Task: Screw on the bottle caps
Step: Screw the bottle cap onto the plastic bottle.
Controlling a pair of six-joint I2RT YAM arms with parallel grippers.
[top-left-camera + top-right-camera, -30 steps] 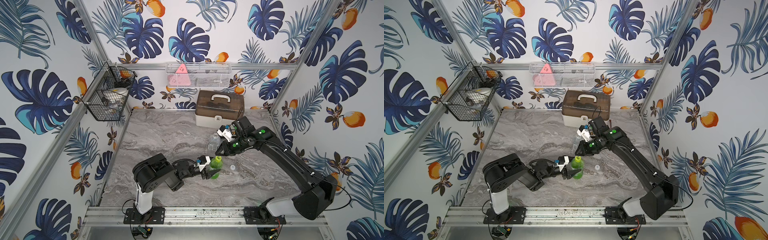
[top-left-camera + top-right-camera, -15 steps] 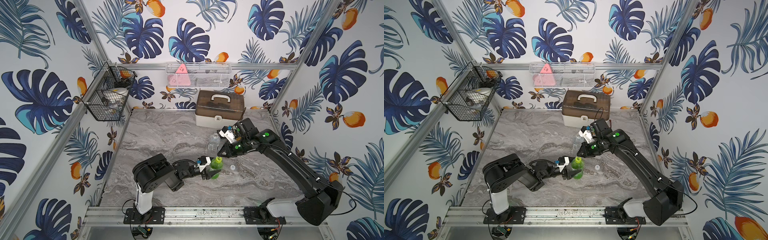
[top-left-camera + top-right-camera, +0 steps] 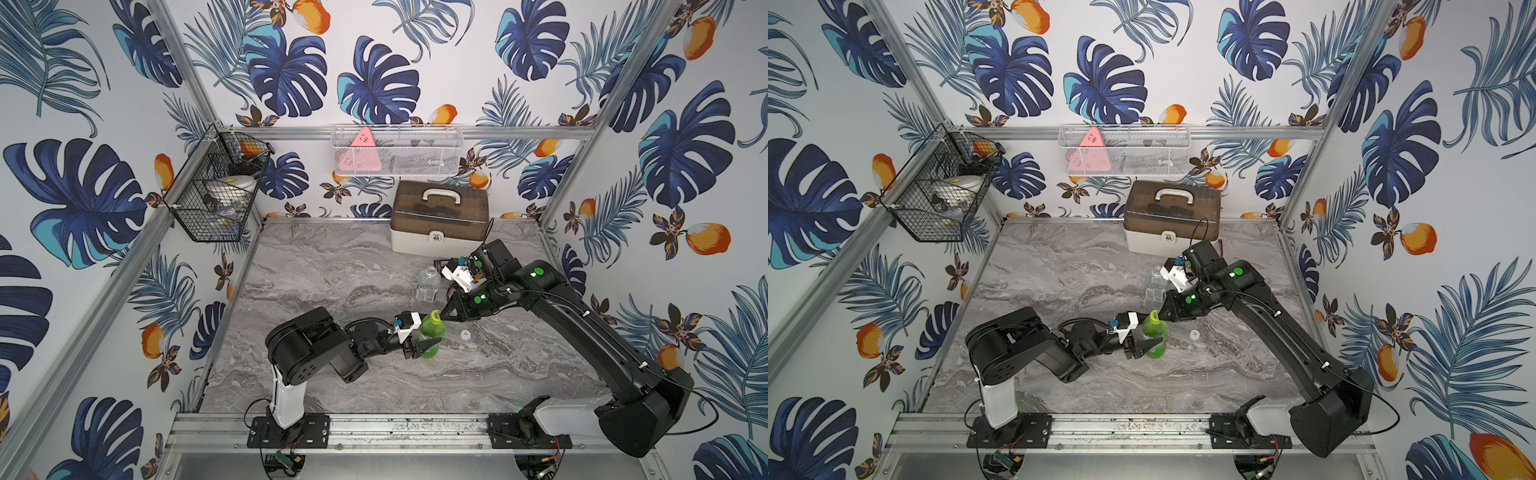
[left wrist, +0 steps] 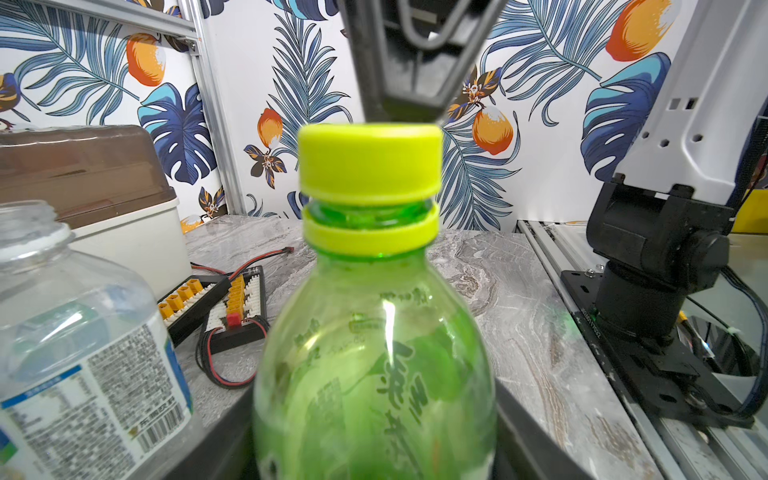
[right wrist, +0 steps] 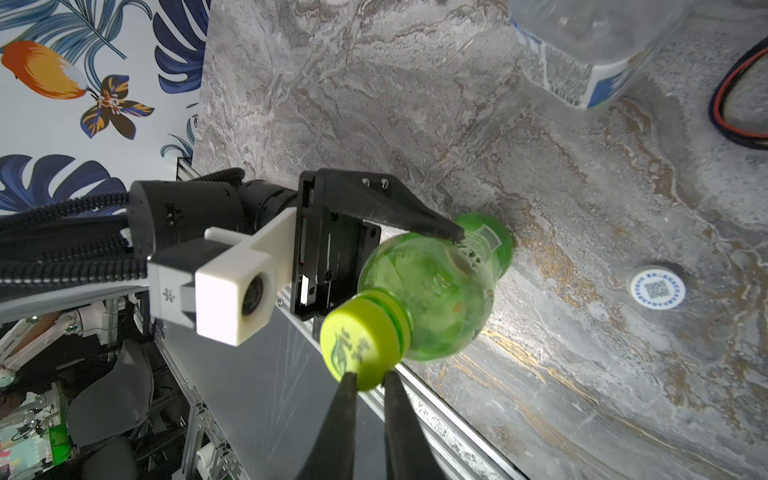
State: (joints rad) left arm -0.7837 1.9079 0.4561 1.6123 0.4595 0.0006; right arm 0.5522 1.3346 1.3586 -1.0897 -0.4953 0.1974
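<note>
Right wrist: clenched right fingers [image 5: 343,419] touch yellow-green cap [image 5: 357,345]; left fingers [image 5: 415,218] grasp green bottle [image 5: 436,286].

My right gripper [image 3: 444,318] has shifted slightly, level, its tips drawn together at the yellow-green cap [image 3: 434,317], seemingly touching its top.

Taller bottle [image 3: 434,330] is see-through bright green, its cap [image 5: 358,347] yellow-green with a dark green mark on top. Shorter bottle [image 3: 428,286] is clear, white-and-blue label [image 4: 95,395]. Grey marble table [image 3: 332,270], walls [image 3: 457,62] white with navy leaves, orange fruit.
</note>
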